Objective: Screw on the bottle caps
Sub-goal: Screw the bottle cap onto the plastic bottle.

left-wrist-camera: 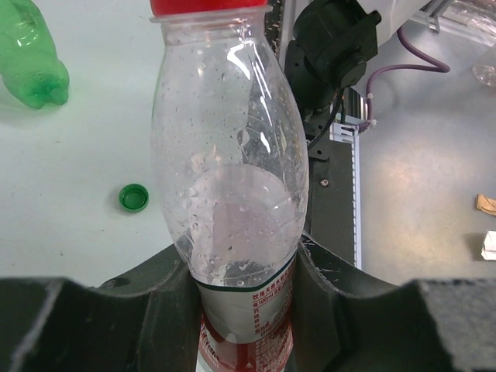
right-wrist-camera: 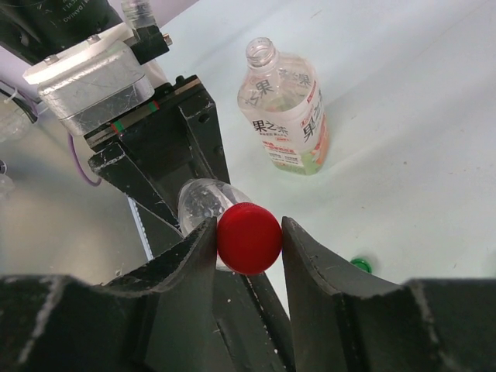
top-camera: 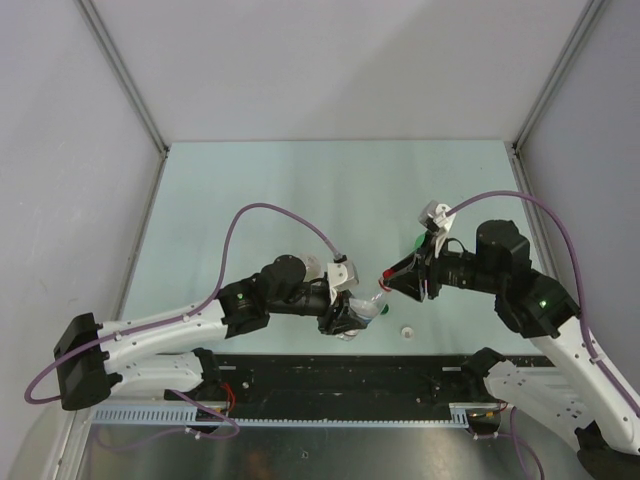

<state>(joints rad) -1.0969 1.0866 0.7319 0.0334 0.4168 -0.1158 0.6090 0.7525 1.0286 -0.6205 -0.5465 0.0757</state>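
— Which arm has the bottle?

— The left one. The left gripper [left-wrist-camera: 244,271] is clamped on the lower body of the small clear bottle [left-wrist-camera: 229,155], just where its red label begins. The bottle's neck points away from it, toward the other arm.

— And the right one?

— The right gripper [right-wrist-camera: 248,229] is pinching the red cap [right-wrist-camera: 249,240], with a finger pressed against each side. That cap sits on the neck of the held bottle, right between its fingertips.

— Where are the other caps?

— The green cap [left-wrist-camera: 133,198] lies open side up on the table [top-camera: 300,190], off to the left of the left gripper's bottle and apart from it. The white cap [top-camera: 407,332] also lies on the table, near both grippers, on the side toward the arm bases.

— Anything else out there?

— A green bottle [left-wrist-camera: 31,54] sits farther out from the left gripper, past the green cap. An orange-labelled bottle [right-wrist-camera: 285,108] with an open neck sits beyond the right gripper's fingers.
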